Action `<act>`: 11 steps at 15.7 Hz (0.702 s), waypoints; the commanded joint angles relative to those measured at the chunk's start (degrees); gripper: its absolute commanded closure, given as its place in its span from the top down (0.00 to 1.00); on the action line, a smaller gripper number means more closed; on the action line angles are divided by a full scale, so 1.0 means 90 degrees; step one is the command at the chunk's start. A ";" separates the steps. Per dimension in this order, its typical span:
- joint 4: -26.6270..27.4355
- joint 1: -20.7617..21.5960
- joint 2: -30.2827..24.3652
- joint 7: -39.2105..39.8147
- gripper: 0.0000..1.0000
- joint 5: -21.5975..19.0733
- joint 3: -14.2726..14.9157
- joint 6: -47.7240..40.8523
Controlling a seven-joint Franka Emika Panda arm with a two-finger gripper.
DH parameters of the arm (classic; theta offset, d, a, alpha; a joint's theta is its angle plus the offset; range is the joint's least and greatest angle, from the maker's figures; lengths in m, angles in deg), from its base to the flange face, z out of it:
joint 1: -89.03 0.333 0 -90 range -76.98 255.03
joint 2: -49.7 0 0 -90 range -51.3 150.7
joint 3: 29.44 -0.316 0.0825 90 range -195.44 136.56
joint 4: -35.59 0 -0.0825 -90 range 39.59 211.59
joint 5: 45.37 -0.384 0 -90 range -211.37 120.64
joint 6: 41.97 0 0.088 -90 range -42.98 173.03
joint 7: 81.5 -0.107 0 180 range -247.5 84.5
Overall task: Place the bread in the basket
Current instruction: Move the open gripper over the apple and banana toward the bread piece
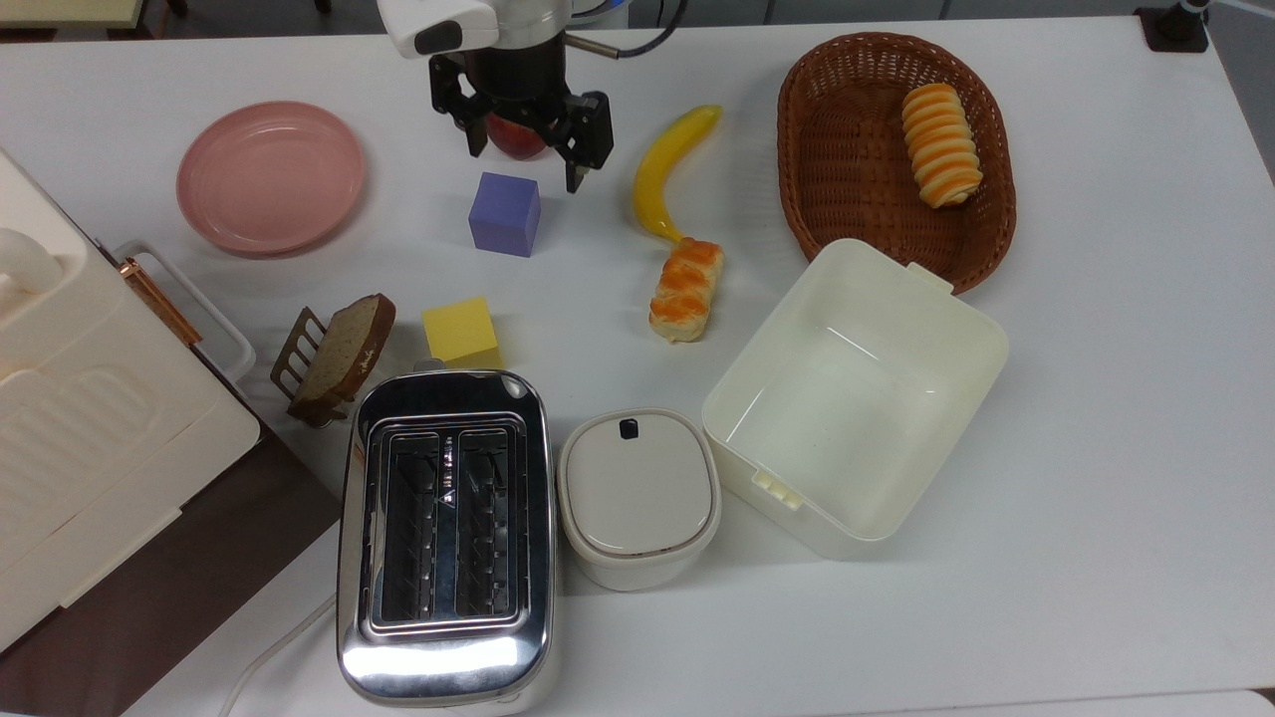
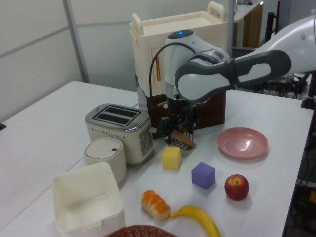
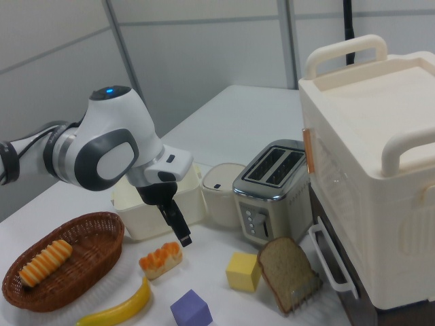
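Observation:
The bread (image 1: 686,289), a small bun with an orange-glazed top, lies on the white table just below the banana's tip; it also shows in the left view (image 2: 155,205) and the right view (image 3: 161,259). The brown wicker basket (image 1: 847,164) sits at the top view's upper right and holds a striped spiral roll (image 1: 939,144). Its rim shows in the left view (image 2: 140,231) and the right view (image 3: 92,244). My gripper (image 1: 525,164) hangs open and empty over the apple, up and to the left of the bread in the top view. It shows in the left view (image 2: 180,136) and the right view (image 3: 180,232).
A red apple (image 1: 518,142) lies under the gripper, a purple cube (image 1: 505,214) just below it and a banana (image 1: 665,169) to its right. A cream tub (image 1: 872,264) stands just below the basket in the top view. Pink plate (image 1: 271,177), yellow cube (image 1: 460,331), toaster (image 1: 443,538), lidded pot (image 1: 637,493).

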 commanded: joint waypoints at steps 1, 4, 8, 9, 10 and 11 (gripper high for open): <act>0.0639 0.0077 -0.0258 -0.0652 1.00 -0.0096 -0.0059 0.0786; 0.0776 0.0067 -0.0277 -0.0663 1.00 -0.0096 -0.0332 0.0827; 0.1177 0.0086 -0.0297 -0.0643 1.00 -0.0086 -0.0723 0.1089; 0.1255 0.0144 -0.0306 -0.0633 1.00 -0.0086 -0.0733 0.1284; 0.1323 0.0367 -0.0268 -0.0624 1.00 -0.0067 -0.0724 0.1460; 0.1324 0.0592 -0.0200 -0.0633 1.00 -0.0038 -0.0685 0.1568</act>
